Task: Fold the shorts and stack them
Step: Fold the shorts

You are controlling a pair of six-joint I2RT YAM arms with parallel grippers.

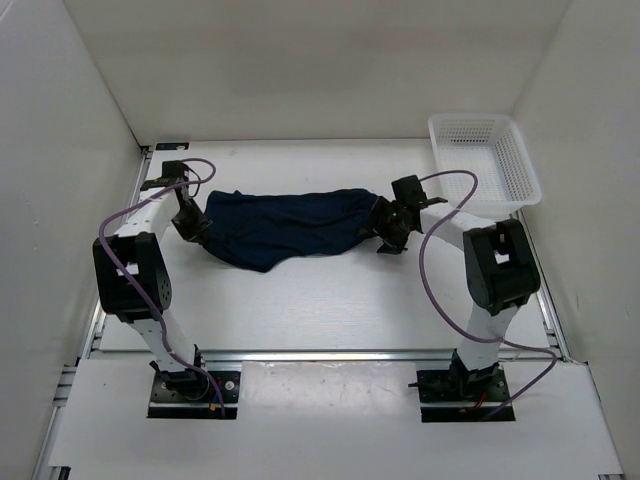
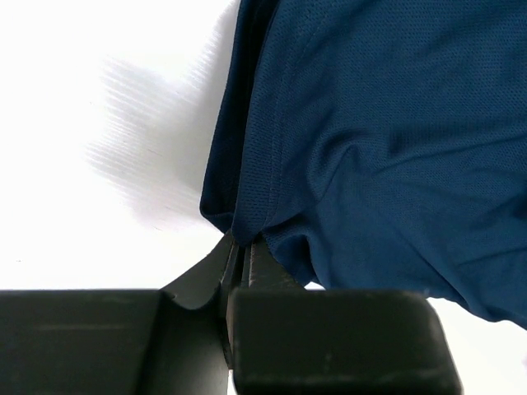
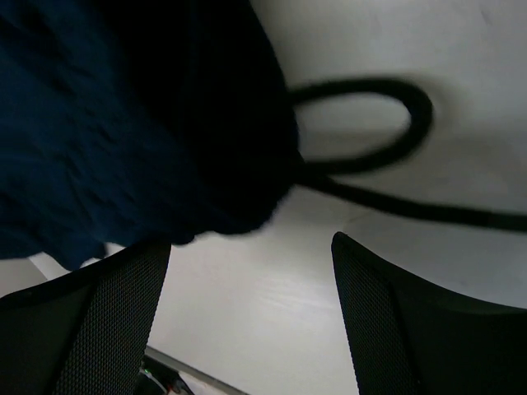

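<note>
Nearest the bases, bare table is showing white between the two arms, which are reaching forward and bending inward toward each other. The left gripper is clenching the shorts at their left end: in the left wrist view its jaws are pressing together on a folded corner of the navy mesh fabric, and the cloth is spreading up and to the right from that pinch. The shorts are lying across the middle of the table, stretched sideways between the two grippers, with a rounded lobe sagging toward the near side left of centre. The right gripper is sitting at the shorts' right end with its jaws standing wide and released; in the right wrist view the dark fabric is overlapping the tip of one finger, bare table is showing between the fingers, and a thin dark cord is looping out from the cloth onto the table. Farthest off, a white basket is sitting in the far right corner, apart from the shorts.
</note>
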